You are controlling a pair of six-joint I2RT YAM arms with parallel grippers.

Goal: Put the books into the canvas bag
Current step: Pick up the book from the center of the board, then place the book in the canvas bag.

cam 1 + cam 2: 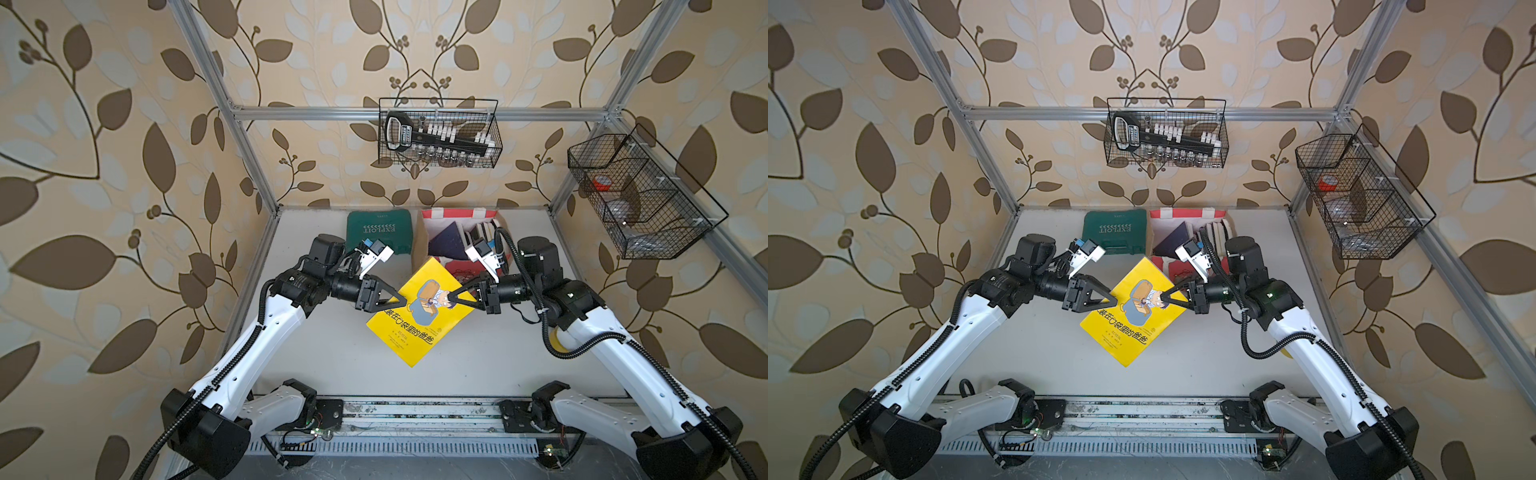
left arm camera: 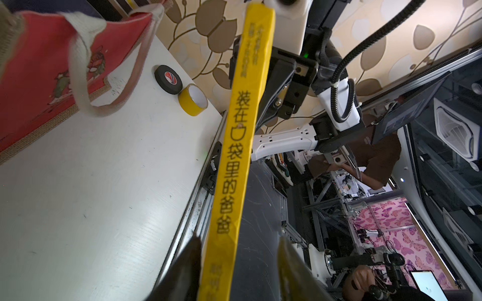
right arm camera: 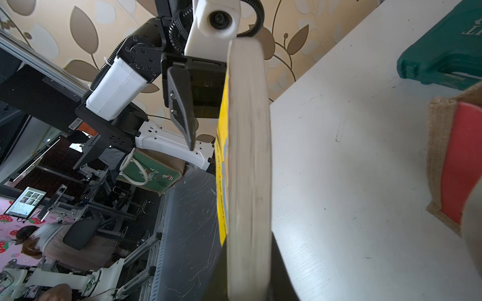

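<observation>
in both top views the left pincer (image 1: 402, 298) sits at the left edge of a yellow book (image 1: 415, 328), with a green case (image 1: 378, 230) behind it at the back of the tabletop (image 1: 332, 365). the left wrist view adds what the top views cannot. there the book's spine (image 2: 234, 146) runs between the fingers (image 2: 187, 263), which stand apart with a gap on one side, so nothing is pinched. the right wrist view agrees, since one left finger (image 3: 182, 104) stands clear of the yellow cover.

the book is off the tabletop, tilted, cover up, over the middle, just in front of the canvas bag (image 1: 420, 243). the right pincer (image 1: 451, 296) is clamped on the book's right edge. in the right wrist view the page edges (image 3: 247, 156) fill the space between its fingers.

inside the bag a navy book (image 1: 446, 241) leans, beside a row of upright books (image 1: 487, 229). the right arm's camera partly hides them, so their number cannot be told.

only the left wrist view plainly shows a black tape roll (image 2: 168, 78) touching a yellow tape roll (image 2: 193, 100) on the tabletop near the bag's red panel (image 2: 39, 65).

count: two pincers, one held book, one bag, one case, two tape rolls, and two wire baskets, one on the back rail (image 1: 440, 133) and one on the right wall (image 1: 640, 195).
</observation>
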